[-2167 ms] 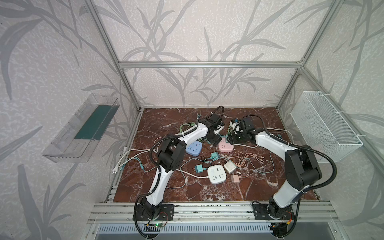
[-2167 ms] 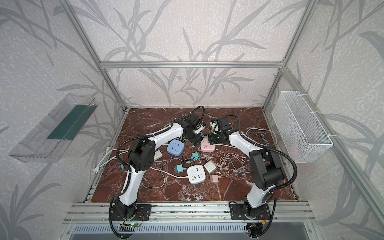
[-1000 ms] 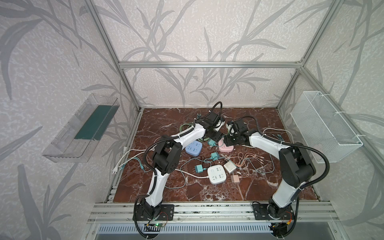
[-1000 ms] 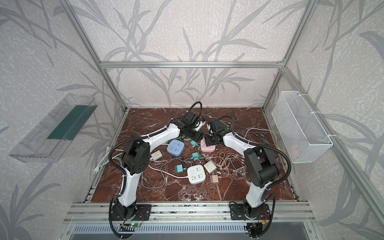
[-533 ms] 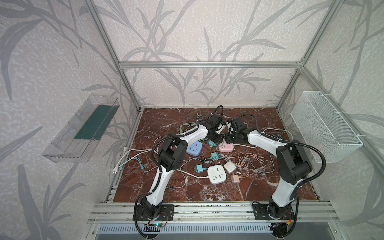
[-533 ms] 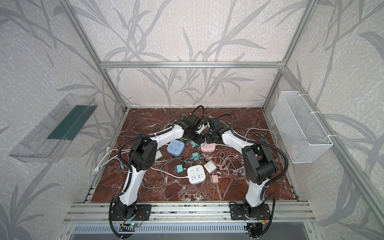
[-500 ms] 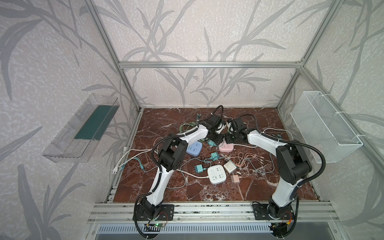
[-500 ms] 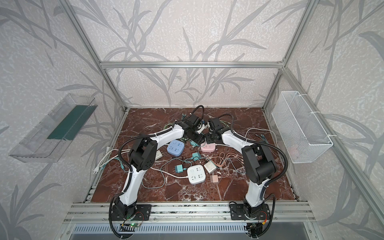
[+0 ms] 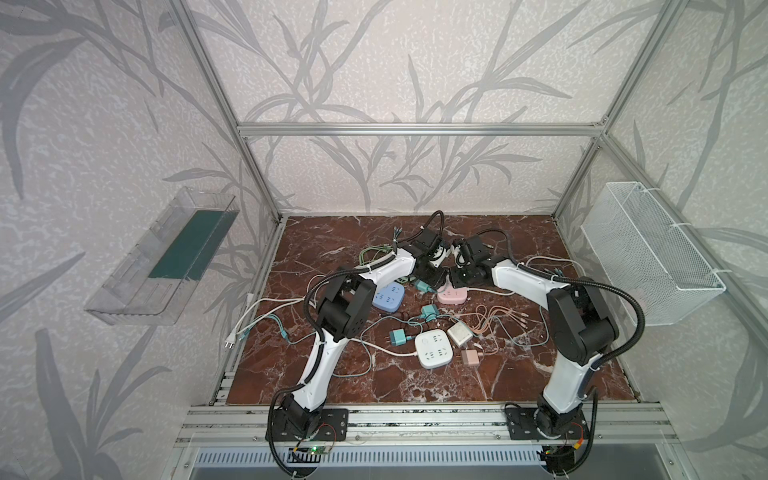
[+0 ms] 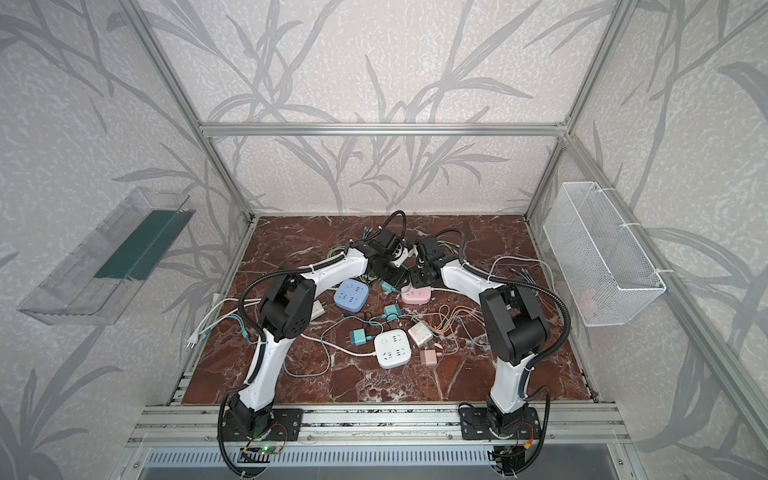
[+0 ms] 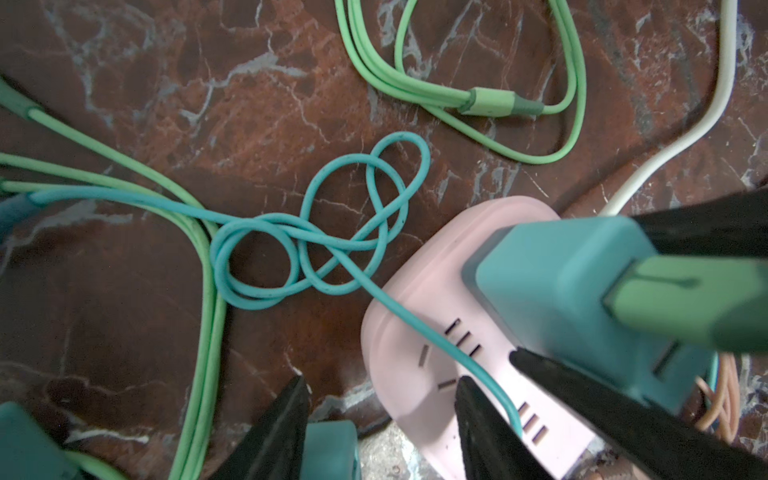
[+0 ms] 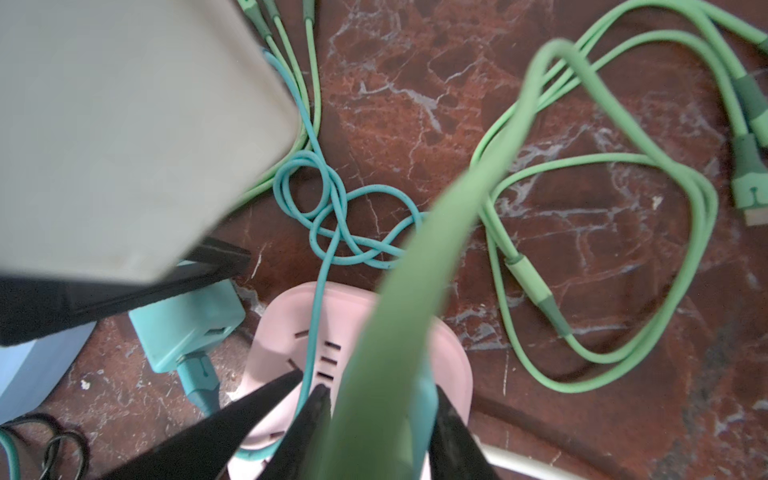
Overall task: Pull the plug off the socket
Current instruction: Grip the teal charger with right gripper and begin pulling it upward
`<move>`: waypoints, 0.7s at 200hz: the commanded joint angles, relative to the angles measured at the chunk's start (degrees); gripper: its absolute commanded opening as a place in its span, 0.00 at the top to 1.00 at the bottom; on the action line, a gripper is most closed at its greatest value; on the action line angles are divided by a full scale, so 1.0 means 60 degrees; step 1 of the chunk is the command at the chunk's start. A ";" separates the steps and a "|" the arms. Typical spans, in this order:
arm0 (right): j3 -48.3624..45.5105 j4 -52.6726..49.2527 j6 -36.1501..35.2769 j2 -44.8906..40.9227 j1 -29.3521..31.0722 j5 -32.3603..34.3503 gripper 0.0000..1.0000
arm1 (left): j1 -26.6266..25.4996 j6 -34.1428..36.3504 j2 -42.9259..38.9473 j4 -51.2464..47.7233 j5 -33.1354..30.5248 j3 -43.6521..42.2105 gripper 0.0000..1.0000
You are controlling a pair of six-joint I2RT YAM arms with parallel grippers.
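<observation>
Robot lab test cell, aluminium frame (image 9: pixel 415 129), leaf-patterned panels (image 9: pixel 415 62), marble-look tabletop (image 9: pixel 478 386), base rail (image 9: pixel 415 415)

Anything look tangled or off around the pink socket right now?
Yes. The teal cable is looped into a loose knot beside the pink socket and trails across its face, next to the teal plug; it could snag.

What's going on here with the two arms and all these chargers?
The right gripper is clamped on the teal plug at the pink socket, a green cable running from it. The left gripper is open, one finger over the socket's top, apparently to steady it. Whether the plug is out yet cannot be told.
</observation>
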 commanded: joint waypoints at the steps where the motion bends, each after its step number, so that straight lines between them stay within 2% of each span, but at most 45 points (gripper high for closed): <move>1: 0.0265 -0.0115 0.0027 0.0172 0.0059 0.0076 0.65 | 0.0025 -0.0157 0.0238 -0.0294 0.0123 0.0228 0.43; 107: 0.0265 0.0012 0.0319 -0.0174 0.0137 -0.0010 0.79 | 0.0001 -0.0317 0.0380 -0.0658 -0.0527 0.0207 0.48; 140: 0.0266 0.0060 0.0405 -0.0333 0.0137 -0.0068 0.81 | 0.0006 -0.0270 0.0388 -0.0699 -0.0589 0.0211 0.48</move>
